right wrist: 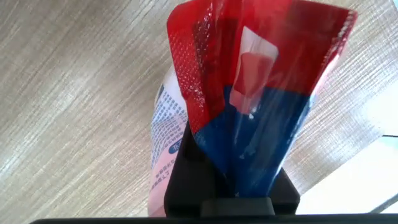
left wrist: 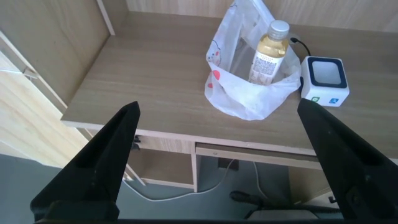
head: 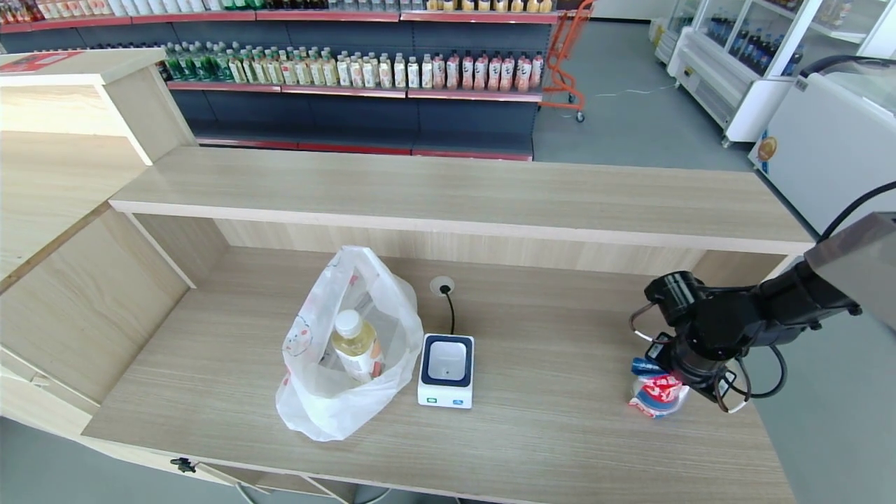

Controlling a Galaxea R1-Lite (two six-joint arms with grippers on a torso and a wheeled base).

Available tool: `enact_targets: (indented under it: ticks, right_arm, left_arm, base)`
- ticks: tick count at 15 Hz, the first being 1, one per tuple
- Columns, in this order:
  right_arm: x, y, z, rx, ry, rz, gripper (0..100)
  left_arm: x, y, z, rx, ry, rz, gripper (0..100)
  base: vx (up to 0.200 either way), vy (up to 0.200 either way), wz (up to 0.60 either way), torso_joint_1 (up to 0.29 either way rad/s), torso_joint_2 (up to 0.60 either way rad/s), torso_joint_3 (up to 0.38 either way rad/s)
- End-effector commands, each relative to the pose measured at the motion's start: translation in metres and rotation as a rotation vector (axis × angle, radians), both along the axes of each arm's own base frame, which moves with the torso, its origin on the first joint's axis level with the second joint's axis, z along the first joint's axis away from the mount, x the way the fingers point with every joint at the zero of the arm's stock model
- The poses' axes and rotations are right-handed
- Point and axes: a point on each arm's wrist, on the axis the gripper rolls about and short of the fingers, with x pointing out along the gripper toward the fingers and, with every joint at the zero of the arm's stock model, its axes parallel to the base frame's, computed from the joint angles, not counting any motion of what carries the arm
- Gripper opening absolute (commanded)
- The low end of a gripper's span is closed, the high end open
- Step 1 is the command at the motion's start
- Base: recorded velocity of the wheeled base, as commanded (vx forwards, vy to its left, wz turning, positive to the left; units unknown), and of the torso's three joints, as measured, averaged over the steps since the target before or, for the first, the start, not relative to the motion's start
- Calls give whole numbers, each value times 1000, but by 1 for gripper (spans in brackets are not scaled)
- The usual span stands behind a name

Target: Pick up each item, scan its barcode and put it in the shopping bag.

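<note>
A white plastic shopping bag (head: pixel 329 378) stands open at the middle of the wooden desk, with a yellow drink bottle (head: pixel 355 344) upright inside it. Just to its right sits the white barcode scanner (head: pixel 446 369), window facing up. At the desk's right end my right gripper (head: pixel 670 381) is shut on a red, blue and white snack packet (head: pixel 654 397), low over the desk top. The right wrist view has that packet (right wrist: pixel 249 87) clamped against a dark finger (right wrist: pixel 202 171). My left gripper (left wrist: pixel 219 109) hangs open off the desk's front edge, facing the bag (left wrist: pixel 249 93) and bottle (left wrist: pixel 268 56).
A raised counter shelf (head: pixel 455 192) runs along the back of the desk and a side wall (head: pixel 84 301) closes its left end. The scanner's cable (head: pixel 450 308) goes into a hole in the desk. Store shelves and freezers stand beyond.
</note>
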Motion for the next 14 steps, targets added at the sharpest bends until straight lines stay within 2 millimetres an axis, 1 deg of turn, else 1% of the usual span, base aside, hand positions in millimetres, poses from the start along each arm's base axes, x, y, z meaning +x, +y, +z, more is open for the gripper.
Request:
enact_targets:
  ticks: [1, 2, 3, 4, 5, 6, 7, 8, 9, 11, 12, 13, 14]
  right_arm:
    - [-3, 3, 35, -10, -104, 79, 0]
    - [-9, 3, 56, -1, -159, 155, 0]
    - [-22, 0, 81, -2, -209, 283, 0]
    - [-43, -8, 101, 11, -268, 433, 0]
    - [-64, -20, 111, 72, -348, 612, 0]
    - [-88, -33, 117, 141, -452, 828, 0]
    - [-106, -43, 117, 192, -532, 998, 0]
    - [-129, -53, 115, 247, -659, 1257, 0]
    - [-143, -53, 112, 274, -753, 1443, 0]
    - [-153, -45, 104, 223, -860, 1664, 0]
    - [-155, -41, 102, 200, -883, 1715, 0]
    - [-162, -34, 101, 177, -935, 1801, 0]
    - [-164, -27, 103, 185, -950, 1841, 0]
  left_arm:
    - [0, 0, 0, 0, -1, 0, 100]
    - [0, 0, 0, 0, -1, 0, 100]
    - [0, 0, 0, 0, -1, 0, 100]
    - [0, 0, 0, 0, -1, 0, 100]
    - [0, 0, 0, 0, -1, 0, 100]
    - [0, 0, 0, 0, -1, 0, 100]
    - [0, 0, 0, 0, -1, 0, 100]
    - [0, 0, 0, 0, -1, 0, 100]
    - [0, 0, 0, 0, -1, 0, 100]
    - [0, 0, 0, 0, -1, 0, 100]
    - [0, 0, 0, 0, -1, 0, 100]
    - [0, 0, 0, 0, -1, 0, 100]
    - [0, 0, 0, 0, -1, 0, 100]
  base:
    - [0, 0, 0, 0, 0, 0]
    - [0, 0, 0, 0, 0, 0]
    - [0, 0, 0, 0, 0, 0]
    - [0, 0, 0, 0, 0, 0]
    - [0, 0, 0, 0, 0, 0]
    - [0, 0, 0, 0, 0, 0]
    - [0, 0, 0, 0, 0, 0]
    - [0, 0, 0, 0, 0, 0]
    - [0, 0, 0, 0, 0, 0]
    - [0, 0, 0, 0, 0, 0]
    - [0, 0, 0, 0, 0, 0]
    - [0, 0, 0, 0, 0, 0]
    - [0, 0, 0, 0, 0, 0]
